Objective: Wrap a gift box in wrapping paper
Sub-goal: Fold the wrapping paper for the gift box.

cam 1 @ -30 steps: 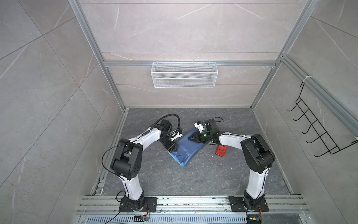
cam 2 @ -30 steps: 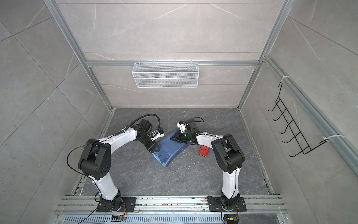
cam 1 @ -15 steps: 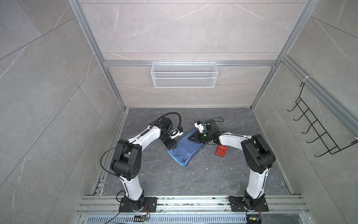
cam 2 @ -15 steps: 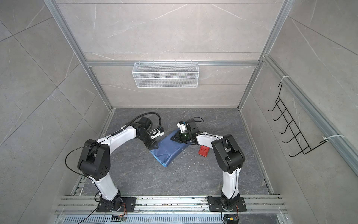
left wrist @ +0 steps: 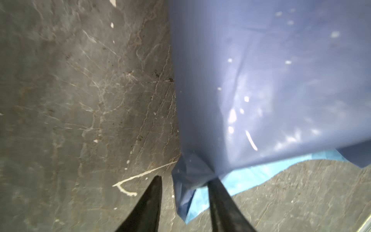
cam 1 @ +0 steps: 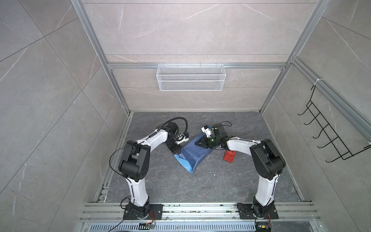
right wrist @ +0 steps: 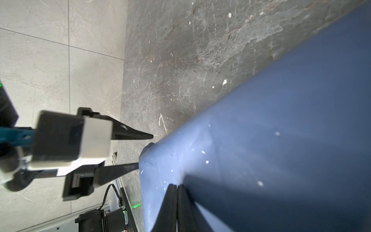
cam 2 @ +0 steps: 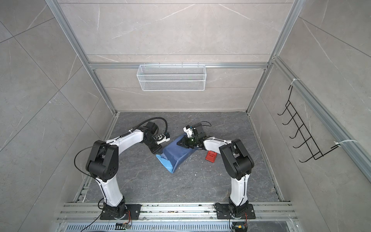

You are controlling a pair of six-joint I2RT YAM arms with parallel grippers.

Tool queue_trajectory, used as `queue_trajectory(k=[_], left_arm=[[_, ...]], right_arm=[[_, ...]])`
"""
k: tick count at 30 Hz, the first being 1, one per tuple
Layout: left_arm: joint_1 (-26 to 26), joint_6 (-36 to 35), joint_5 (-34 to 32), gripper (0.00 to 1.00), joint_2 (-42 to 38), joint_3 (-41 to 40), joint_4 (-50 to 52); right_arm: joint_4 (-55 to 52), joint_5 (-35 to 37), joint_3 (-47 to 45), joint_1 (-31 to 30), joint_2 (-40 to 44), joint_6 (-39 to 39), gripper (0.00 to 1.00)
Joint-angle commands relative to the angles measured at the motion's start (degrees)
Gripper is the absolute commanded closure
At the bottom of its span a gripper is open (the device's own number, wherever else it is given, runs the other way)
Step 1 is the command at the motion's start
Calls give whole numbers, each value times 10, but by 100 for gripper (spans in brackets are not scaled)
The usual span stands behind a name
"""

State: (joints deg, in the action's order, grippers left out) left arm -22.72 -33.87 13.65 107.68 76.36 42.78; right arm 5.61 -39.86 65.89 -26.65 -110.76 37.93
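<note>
The wrapping paper (cam 1: 192, 153) (cam 2: 176, 154) lies folded into a dark blue bundle at mid-floor, with a light blue flap at its near-left edge. The gift box is hidden under it. My left gripper (cam 1: 176, 150) (left wrist: 185, 179) is at the bundle's left corner. Its jaws stand apart, a crumpled corner of paper (left wrist: 186, 192) hangs between them, and only one finger touches it. My right gripper (cam 1: 197, 143) (right wrist: 176, 185) is shut, with its tips pressed on top of the paper's dark face (right wrist: 281, 140). The right wrist view also shows the left gripper (right wrist: 145, 150) straddling that corner.
A red tape dispenser (cam 1: 229, 156) (cam 2: 211, 156) lies on the floor just right of the bundle, under the right forearm. A white wire basket (cam 1: 190, 77) hangs on the back wall. A black hook rack (cam 1: 329, 136) hangs on the right wall. White flecks dot the grey floor.
The left gripper's jaws have narrowed around the paper's left corner, and that wrist has shifted slightly. The right arm and the bundle have stayed put.
</note>
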Motion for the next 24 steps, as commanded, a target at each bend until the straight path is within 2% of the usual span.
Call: queue_trajectory(k=[1, 7, 11, 16, 20, 24], left_arm=[[2, 7, 8, 62, 7, 2, -16], [2, 10, -4, 62, 1, -10, -32], [1, 15, 18, 62, -7, -9, -14], [0, 26, 63, 47, -43, -12, -11], [-3, 9, 102, 42, -51, 41, 69], [-4, 3, 104, 38, -50, 63, 82]], right_arm=[[-104, 57, -28, 1, -11, -17, 92], [-97, 51, -31, 1, -10, -13, 92], [-97, 54, -32, 0, -12, -8, 92], [-100, 55, -30, 0, -10, -14, 91], [-99, 53, -34, -1, -13, -10, 91], [-104, 59, -32, -1, -16, -17, 91]])
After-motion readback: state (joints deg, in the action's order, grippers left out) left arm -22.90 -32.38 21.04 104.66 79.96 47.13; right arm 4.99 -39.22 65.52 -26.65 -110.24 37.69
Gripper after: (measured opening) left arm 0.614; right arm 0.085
